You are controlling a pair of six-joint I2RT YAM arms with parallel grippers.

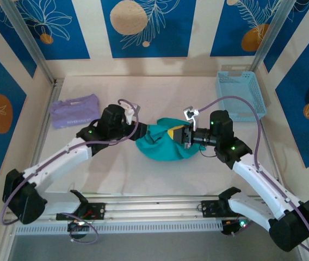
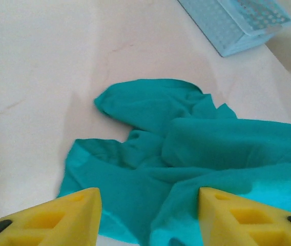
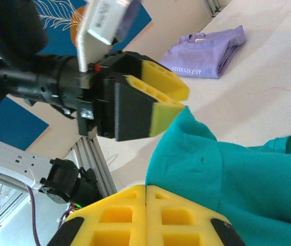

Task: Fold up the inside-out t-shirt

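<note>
left gripper (image 2: 148, 197): fingers apart astride t-shirt (image 1: 160, 145), likely for regrasp
right gripper (image 3: 145, 190): pads together at t-shirt's edge, likely pinching cloth

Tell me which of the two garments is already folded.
The lavender garment by the left wall; the teal t-shirt lies crumpled mid-table.

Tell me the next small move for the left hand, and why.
Probably lower the left hand and close it on the t-shirt. Its fingers stand open with bunched cloth between them, the right hand is shut at the shirt's other side, seemingly pinching it, and the shirt lies crumpled, so a second grip would let both hands spread it flat.
</note>
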